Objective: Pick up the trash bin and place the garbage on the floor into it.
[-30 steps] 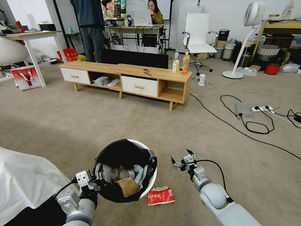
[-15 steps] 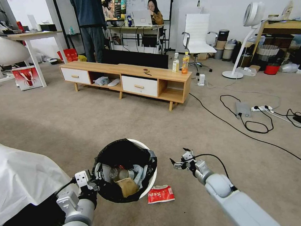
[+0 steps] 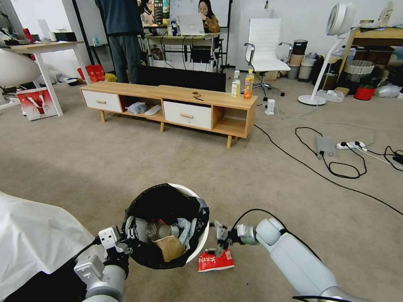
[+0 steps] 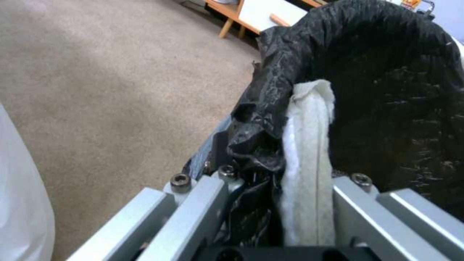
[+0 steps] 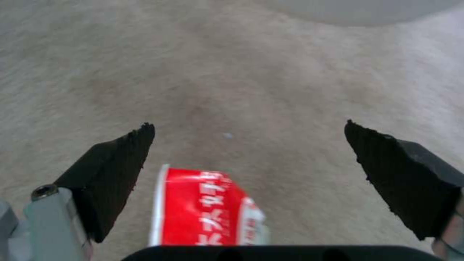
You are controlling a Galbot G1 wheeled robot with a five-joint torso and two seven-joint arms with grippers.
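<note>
Head view: the trash bin (image 3: pixel 200 241) is showing just a crescent of white wall, the black liner (image 3: pixel 168 205) covering the rest. Its contents are overlapping, but single items, a brown paper bag (image 3: pixel 169 249), a clear container and some light blue plastic, are separable. The left gripper (image 3: pixel 125 241) is meeting the rim, its fingertips lost against the liner. The right gripper (image 3: pixel 220 245) is covering the upper edge of the snack wrapper (image 3: pixel 215 261), whose print is too small to read.

Right wrist view: the picture's edge is cutting off the snack wrapper (image 5: pixel 205 210) and both fingers (image 5: pixel 116 170).

Left wrist view: the bin's interior is lying in darkness.
</note>
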